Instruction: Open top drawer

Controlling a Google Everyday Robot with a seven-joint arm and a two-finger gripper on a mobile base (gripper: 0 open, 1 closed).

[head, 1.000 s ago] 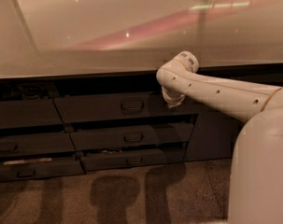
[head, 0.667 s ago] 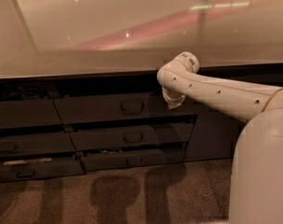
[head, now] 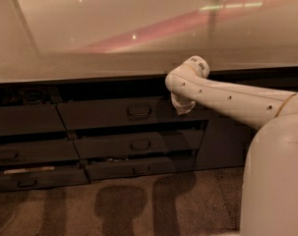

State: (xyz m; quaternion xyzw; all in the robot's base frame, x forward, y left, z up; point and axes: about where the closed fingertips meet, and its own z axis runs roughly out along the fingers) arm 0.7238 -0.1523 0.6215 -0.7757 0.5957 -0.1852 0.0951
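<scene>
Lying well to the left of the gripper (head: pixel 182 105), a stack of narrower dark drawers (head: pixel 25 137) sits under the pale glossy counter (head: pixel 114 38). Closer in on that side, the top drawer (head: pixel 99 116) shows its wide dark grey front, with a dark gap between its upper edge and the counter. Its small loop handle (head: pixel 138 112) is near the gripper's left, at about the same height. Two lower drawers (head: pixel 138 156) lie below and left of the gripper. The gripper hangs pointing downward in front of the top drawer's right end, just under the counter edge; it is shut, but whether it is grasping anything thin cannot be told. To its right, the white arm (head: pixel 237 100) slopes down to the robot's body (head: pixel 276 181).
</scene>
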